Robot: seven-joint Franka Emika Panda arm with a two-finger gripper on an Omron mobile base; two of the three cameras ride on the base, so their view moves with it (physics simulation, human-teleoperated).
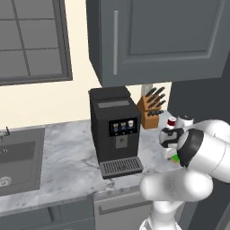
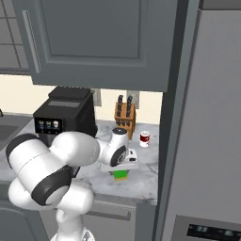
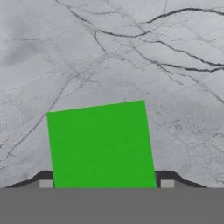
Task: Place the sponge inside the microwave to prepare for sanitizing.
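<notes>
The sponge (image 3: 100, 146) lies flat on the marble counter, its bright green top facing the hand view. My gripper (image 3: 106, 183) is lowered over it, and the two dark fingertips (image 3: 46, 183) flank its left and right sides. The sponge's edges cover the tips' inner faces, so contact is unclear. From the right base view the hand (image 2: 121, 170) points straight down onto the sponge (image 2: 121, 175), where a yellow underlayer shows. In the left base view a sliver of the sponge (image 1: 173, 158) peeks out behind the arm, below the hand (image 1: 168, 150). The microwave is out of view.
A black coffee machine (image 1: 114, 130) stands on the counter (image 1: 67, 157) left of the hand. A knife block (image 2: 125, 116) and a red-and-white cup (image 2: 145, 138) sit behind it by the wall. A sink (image 1: 18, 157) lies far left. A tall grey panel (image 2: 207, 141) bounds the right.
</notes>
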